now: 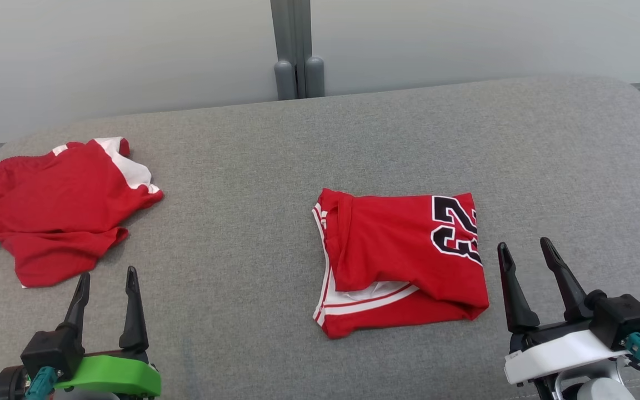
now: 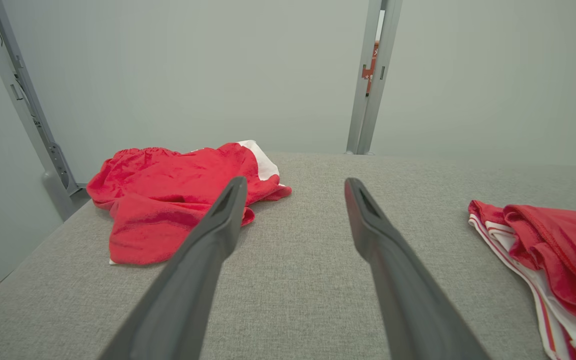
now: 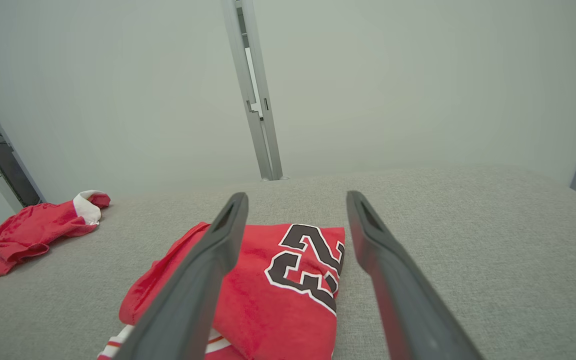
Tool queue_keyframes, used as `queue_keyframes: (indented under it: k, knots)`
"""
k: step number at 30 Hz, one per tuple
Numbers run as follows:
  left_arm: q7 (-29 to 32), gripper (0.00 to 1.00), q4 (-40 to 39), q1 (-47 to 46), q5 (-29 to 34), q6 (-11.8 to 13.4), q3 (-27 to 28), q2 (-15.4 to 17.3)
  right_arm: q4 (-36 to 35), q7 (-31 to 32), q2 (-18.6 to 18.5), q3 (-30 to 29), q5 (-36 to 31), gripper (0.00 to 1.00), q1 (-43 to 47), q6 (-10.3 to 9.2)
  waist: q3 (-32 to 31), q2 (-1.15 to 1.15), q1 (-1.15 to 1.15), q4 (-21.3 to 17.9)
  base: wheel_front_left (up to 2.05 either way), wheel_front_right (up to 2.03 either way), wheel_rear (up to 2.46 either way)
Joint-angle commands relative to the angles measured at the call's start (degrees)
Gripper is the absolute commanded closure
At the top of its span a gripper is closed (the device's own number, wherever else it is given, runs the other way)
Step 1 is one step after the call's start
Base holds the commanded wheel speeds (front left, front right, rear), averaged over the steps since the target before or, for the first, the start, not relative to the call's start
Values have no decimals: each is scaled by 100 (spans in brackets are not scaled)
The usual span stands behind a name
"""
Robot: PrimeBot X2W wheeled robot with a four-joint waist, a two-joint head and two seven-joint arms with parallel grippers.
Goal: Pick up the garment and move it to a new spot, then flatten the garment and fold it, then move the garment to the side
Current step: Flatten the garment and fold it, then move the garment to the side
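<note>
A red garment (image 1: 403, 261) with a black number and white trim lies folded on the grey padded table (image 1: 242, 233), a little right of centre; it also appears in the right wrist view (image 3: 273, 290) and at the left wrist view's right edge (image 2: 558, 250). A second red garment (image 1: 48, 205) with white patches lies crumpled at the far left (image 2: 168, 200) (image 3: 28, 235). My left gripper (image 1: 107, 273) (image 2: 294, 182) hovers open just in front of the crumpled one, holding nothing. My right gripper (image 1: 524, 243) (image 3: 296, 196) stands open beside the folded garment's right edge, empty.
A grey post (image 1: 296, 50) rises behind the table's back edge against a pale wall. Bare grey surface stretches between the two garments and across the far right of the table (image 1: 575, 155).
</note>
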Motion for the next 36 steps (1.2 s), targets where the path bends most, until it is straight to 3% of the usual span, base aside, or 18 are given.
queue_keyframes:
  k: [1, 36]
  knots:
    - [-3, 0, -26, 97, 72, -19, 3, 29, 2, -15, 8, 17, -47, 0, 62, -9, -20, 0, 0, 24, 0, 0, 0]
    - [-2, 0, 3, 85, 71, -19, -44, 64, 53, -16, 92, 87, -269, 0, 78, -9, -8, 0, 0, 80, 0, 0, 0]
